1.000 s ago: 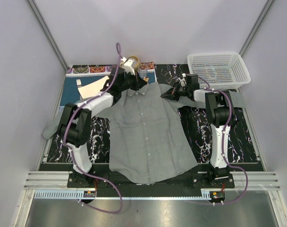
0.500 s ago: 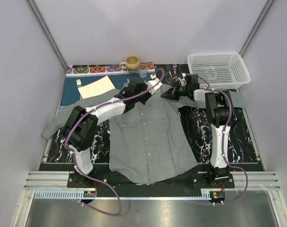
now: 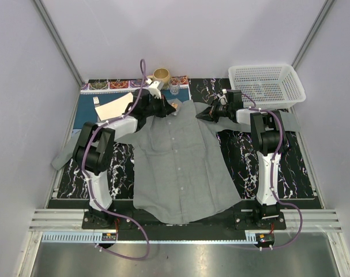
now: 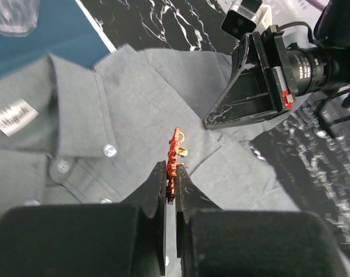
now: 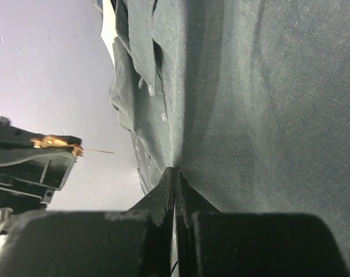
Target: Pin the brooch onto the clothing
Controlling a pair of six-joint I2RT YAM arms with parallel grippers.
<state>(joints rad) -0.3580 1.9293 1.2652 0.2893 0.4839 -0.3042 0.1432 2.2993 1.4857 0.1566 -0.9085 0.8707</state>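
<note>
**Orange-red brooch poised over shirt shoulder, not yet pinned**

Brooch sits edge-on, nipped by its lower end btw the closed tips of the left gripper, w/ most of it sticking out past the fingers. It hangs over the grey shirt, above the shoulder panel beside the collar. No contact w/ the cloth is visible. In the right wrist view a thin pin pokes sideways out of it. That's prob. why the grip is on the ornament's edge: the point stays free to enter the fabric.

Right gripper is clamped tight at the shirt's shoulder, near the brooch. A crease runs up from its tips, so it seems to pinch a fold of cloth. Likely purpose: hold the fabric taut and a bit raised, so the pin bites instead of shoving the shirt around.

Shirt lies flat, front up and buttoned, on the black marbled table. Its collar end faces the far side and overlaps the blue placemat. White neck label and a pale button show by the collar. A glass and mug stand just beyond, and a white basket is well off to the right.

Step looks like line-up. Next move calls for a shallow entry into the fold. Risk: the brooch twists in such a thin hold.
</note>
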